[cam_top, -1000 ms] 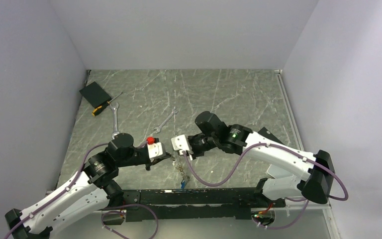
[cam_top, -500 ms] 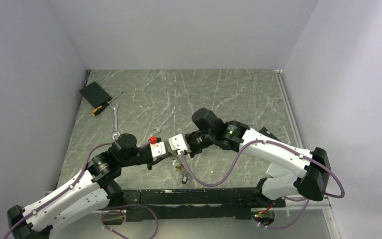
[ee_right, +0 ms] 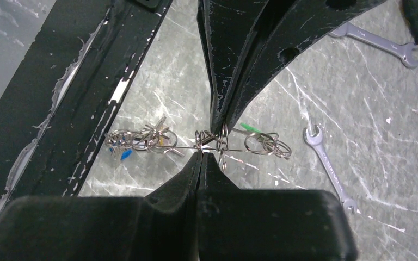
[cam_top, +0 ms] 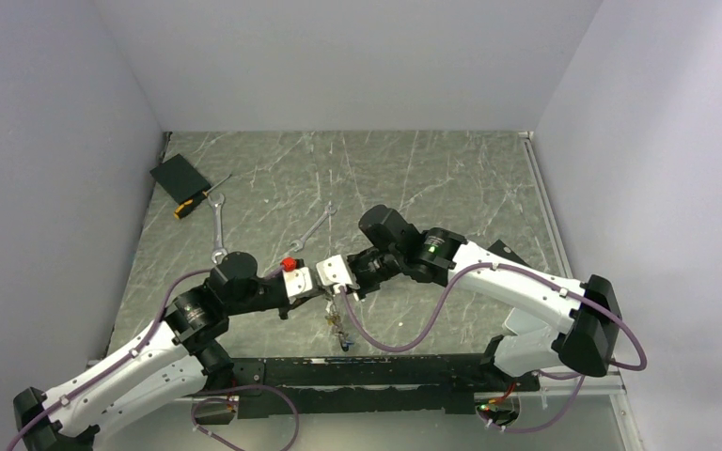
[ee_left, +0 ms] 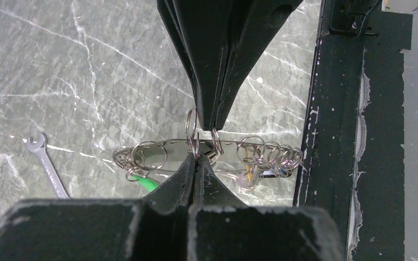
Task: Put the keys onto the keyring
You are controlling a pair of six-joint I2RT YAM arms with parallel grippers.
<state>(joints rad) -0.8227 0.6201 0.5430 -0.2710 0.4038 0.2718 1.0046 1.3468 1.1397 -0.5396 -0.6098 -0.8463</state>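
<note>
The keyring (ee_left: 163,142), a large thin silvery loop, hangs flat between my two grippers above the table. Small split rings bunch along it. The keys dangle from them: green (ee_left: 147,182), yellow (ee_left: 247,173), blue (ee_left: 283,171). My left gripper (ee_left: 196,157) is shut on the keyring's near side, where small rings crowd. My right gripper (ee_right: 201,154) is shut on the keyring (ee_right: 182,147) from the opposite side, tip to tip with the left fingers (ee_right: 220,109). In the top view both grippers meet, left gripper (cam_top: 324,297) and right gripper (cam_top: 337,294), with the keys (cam_top: 340,331) hanging below.
Two silver spanners (cam_top: 218,225) (cam_top: 315,228) lie on the marble table behind the arms. A black box (cam_top: 179,176) and a screwdriver (cam_top: 195,201) sit at the far left. A black rail (cam_top: 385,371) runs along the near edge, just in front of the hanging keys.
The right arm has moved slightly left and the grippers have come slightly closer together. The bunch of keys still hangs in about the same place. Both grippers stayed shut.
</note>
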